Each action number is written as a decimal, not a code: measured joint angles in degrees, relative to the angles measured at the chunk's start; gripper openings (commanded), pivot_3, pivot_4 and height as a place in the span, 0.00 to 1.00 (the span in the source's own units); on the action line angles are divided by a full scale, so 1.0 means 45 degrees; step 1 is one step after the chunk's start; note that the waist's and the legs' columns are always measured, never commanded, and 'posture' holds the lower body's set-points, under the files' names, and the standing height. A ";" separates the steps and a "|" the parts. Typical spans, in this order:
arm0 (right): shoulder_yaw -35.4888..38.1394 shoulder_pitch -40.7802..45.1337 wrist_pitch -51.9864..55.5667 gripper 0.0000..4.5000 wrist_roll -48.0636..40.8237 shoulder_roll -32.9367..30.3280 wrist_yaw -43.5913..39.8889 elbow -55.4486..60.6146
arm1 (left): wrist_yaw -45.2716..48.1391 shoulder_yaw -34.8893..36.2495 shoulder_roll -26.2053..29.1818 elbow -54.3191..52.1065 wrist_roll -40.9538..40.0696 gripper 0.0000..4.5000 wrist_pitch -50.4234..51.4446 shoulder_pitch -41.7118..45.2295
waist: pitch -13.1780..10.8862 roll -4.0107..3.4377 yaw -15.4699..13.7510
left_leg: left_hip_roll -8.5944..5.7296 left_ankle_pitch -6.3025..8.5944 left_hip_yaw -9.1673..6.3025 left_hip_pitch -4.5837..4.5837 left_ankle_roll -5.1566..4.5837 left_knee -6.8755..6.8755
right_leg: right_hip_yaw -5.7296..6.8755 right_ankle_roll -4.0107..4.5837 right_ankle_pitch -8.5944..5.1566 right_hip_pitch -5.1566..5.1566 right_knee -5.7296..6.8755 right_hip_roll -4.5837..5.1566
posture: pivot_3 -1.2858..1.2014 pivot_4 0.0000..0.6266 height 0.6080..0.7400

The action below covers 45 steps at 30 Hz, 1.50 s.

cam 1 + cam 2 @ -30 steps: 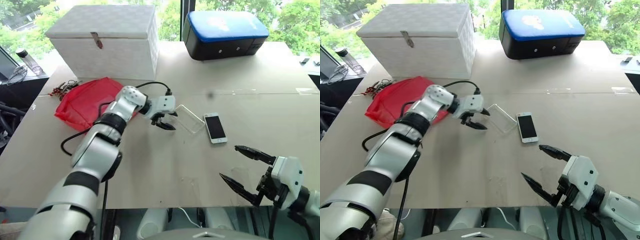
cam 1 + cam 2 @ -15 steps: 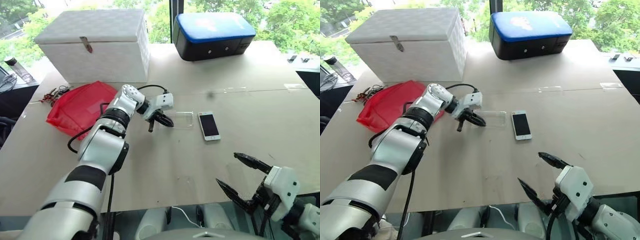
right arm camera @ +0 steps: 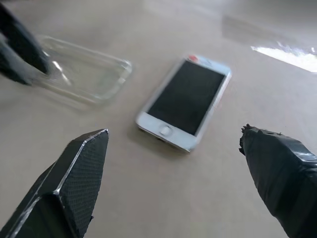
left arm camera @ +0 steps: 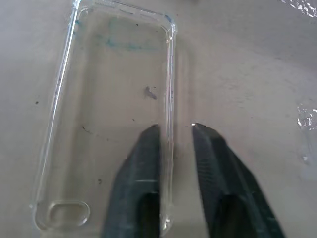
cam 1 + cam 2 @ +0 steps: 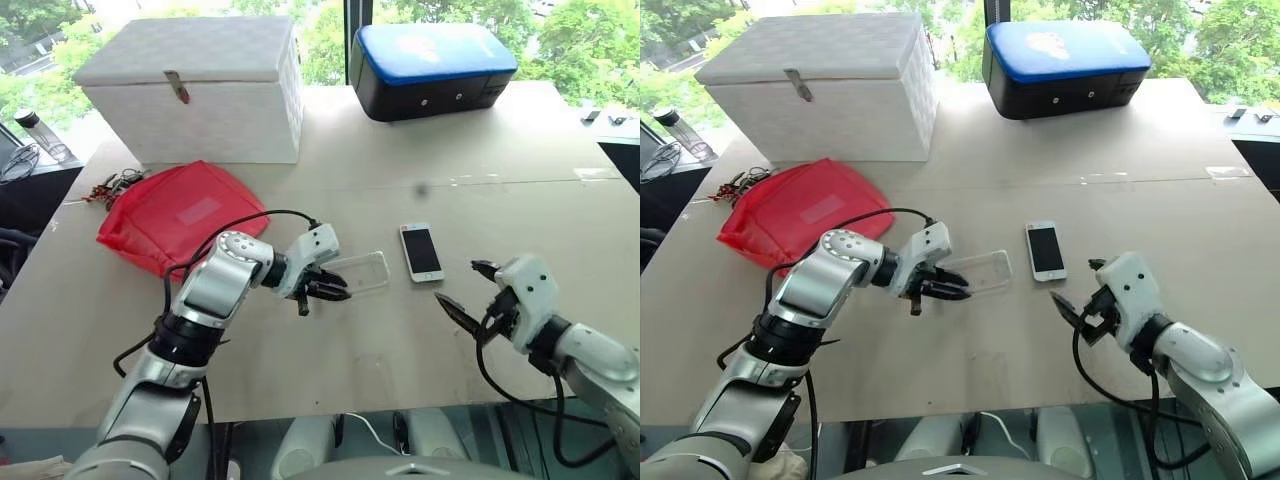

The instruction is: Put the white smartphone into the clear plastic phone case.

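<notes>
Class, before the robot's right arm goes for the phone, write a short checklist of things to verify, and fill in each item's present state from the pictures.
1. Phone lies flat on the table, screen up, nothing on it: ok.
2. Right gripper open wide enough to straddle the phone: ok; in the right wrist view the phone sits between its fingertips, untouched.
3. Clear case steadied by the left gripper: cannot tell; in the left wrist view one finger lies inside the rim and one outside, but whether they pinch it is unclear.
4. Case lying open side up: ok.
5. Gap between case and phone: ok, they lie apart.
6. Red pouch away from the work: ok.
</notes>
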<state>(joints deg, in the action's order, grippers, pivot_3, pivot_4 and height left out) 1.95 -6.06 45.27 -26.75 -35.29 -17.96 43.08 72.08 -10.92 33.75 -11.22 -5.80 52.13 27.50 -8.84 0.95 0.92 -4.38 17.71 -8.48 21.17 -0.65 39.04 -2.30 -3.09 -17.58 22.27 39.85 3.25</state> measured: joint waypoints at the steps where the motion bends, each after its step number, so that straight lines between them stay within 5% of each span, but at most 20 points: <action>1: -0.0543 0.0593 0.0242 1.00 0.0202 0.0325 0.0166 -0.0477 | -0.0212 0.0972 0.0025 -0.0654 -0.0639 0.69 -0.0003 -0.0613 | -0.0001 0.0002 0.0069 | 0.0001 0.0000 0.0017 0.0015 0.0000 -0.0027 | -0.0021 0.0001 0.0001 0.0046 0.0000 -0.0002 | 0.52 0.24 1.00; 4: -0.1633 0.1683 0.0415 1.00 0.0777 0.1034 0.0513 -0.1397 | -0.0287 0.2847 0.0052 -0.1956 -0.2066 0.97 -0.0546 -0.1736 | 0.0007 -0.0008 0.0142 | 0.0001 -0.0001 0.0011 0.0079 0.0002 -0.0024 | -0.0019 0.0003 0.0002 0.0114 -0.0003 0.0005 | 0.52 0.24 1.00; 5: -0.2022 0.2114 0.0425 1.00 0.1183 0.1528 0.0842 -0.1913 | -0.0430 0.3611 0.0048 -0.2405 -0.2607 0.99 -0.0715 -0.2239 | 0.0009 -0.0008 0.0178 | -0.0002 -0.0001 0.0009 0.0087 0.0003 -0.0023 | -0.0013 0.0003 0.0002 0.0117 -0.0005 0.0011 | 0.52 0.24 1.00; 13: -0.2822 0.3938 0.0772 1.00 0.2888 0.3960 0.2651 -0.4632 | -0.0914 0.6633 0.0257 -0.3694 -0.4268 0.99 -0.3446 -0.6220 | 0.0051 0.0011 0.0180 | -0.0010 -0.0003 0.0008 0.0050 0.0007 -0.0011 | -0.0008 0.0025 0.0021 0.0087 -0.0006 0.0015 | 0.52 0.24 1.00; 16: -0.2655 0.4251 0.1029 1.00 0.2976 0.4595 0.2744 -0.5191 | -0.0621 0.7050 0.0657 -0.3750 -0.4966 0.99 -0.4003 -0.6349 | 0.0063 0.0005 0.0040 | 0.0000 0.0018 0.0018 -0.0154 -0.0028 -0.0050 | -0.0023 0.0038 0.0030 -0.0086 -0.0012 0.0000 | 0.52 0.24 1.00; 21: -0.2422 0.4814 0.1340 0.66 0.2981 0.5150 0.2571 -0.6014 | -0.0185 0.7279 0.1199 -0.3730 -0.5681 1.00 -0.4707 -0.6450 | 0.0113 0.0016 0.0233 | 0.0025 0.0015 0.0063 -0.0311 -0.0027 -0.0154 | -0.0052 0.0048 0.0030 -0.0179 -0.0025 -0.0029 | 0.52 0.24 1.00; 25: -0.2430 0.4766 0.1273 0.64 0.3067 0.5014 0.2095 -0.6176 | -0.0311 0.7039 0.1248 -0.3731 -0.5877 1.00 -0.5006 -0.6674 | 0.0154 0.0060 0.0344 | 0.0029 0.0016 0.0066 -0.0311 -0.0026 -0.0160 | -0.0056 0.0047 0.0032 -0.0176 -0.0032 -0.0031 | 0.52 0.24 1.00; 32: -0.2010 0.4186 -0.0206 0.64 0.2105 0.2747 -0.1314 -0.5592 | -0.1715 0.6668 0.0623 -0.3506 -0.5770 1.00 -0.5492 -0.7250 | 0.0079 -0.0034 0.0127 | 0.0028 0.0017 0.0039 -0.0240 -0.0028 -0.0182 | -0.0051 0.0042 0.0034 -0.0142 -0.0122 -0.0023 | 0.52 0.24 1.00; 37: -0.2117 0.6477 -0.0806 0.64 0.1312 0.1564 -0.4152 -0.5574 | -0.1666 0.6207 0.0526 -0.2680 -0.5729 1.00 -0.6423 -0.7423 | 0.0027 -0.0112 0.0390 | 0.0069 -0.0015 0.0062 -0.0048 0.0031 -0.0189 | -0.0048 0.0047 0.0037 0.0060 -0.0102 -0.0041 | 0.52 0.24 1.00; 45: -0.5781 0.9694 -0.4216 0.64 0.3384 0.0913 -0.8184 -0.8562 | -0.1477 0.6326 0.0428 -0.1937 -0.5598 1.00 -0.8380 -0.9052 | 0.0027 -0.0106 0.0290 | 0.0076 -0.0004 0.0042 0.0115 0.0020 -0.0188 | 0.0006 0.0049 0.0041 0.0159 -0.0227 -0.0021 | 0.52 0.24 1.00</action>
<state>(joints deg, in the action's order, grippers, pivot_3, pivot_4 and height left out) -24.06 37.56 26.30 -11.52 -31.18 -54.78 4.55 65.43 17.54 35.67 -19.94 -30.99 14.42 -13.23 -8.72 0.47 2.22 -4.04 17.69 -8.29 21.69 -0.56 38.20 -2.28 -2.87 -17.39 22.99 38.83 3.15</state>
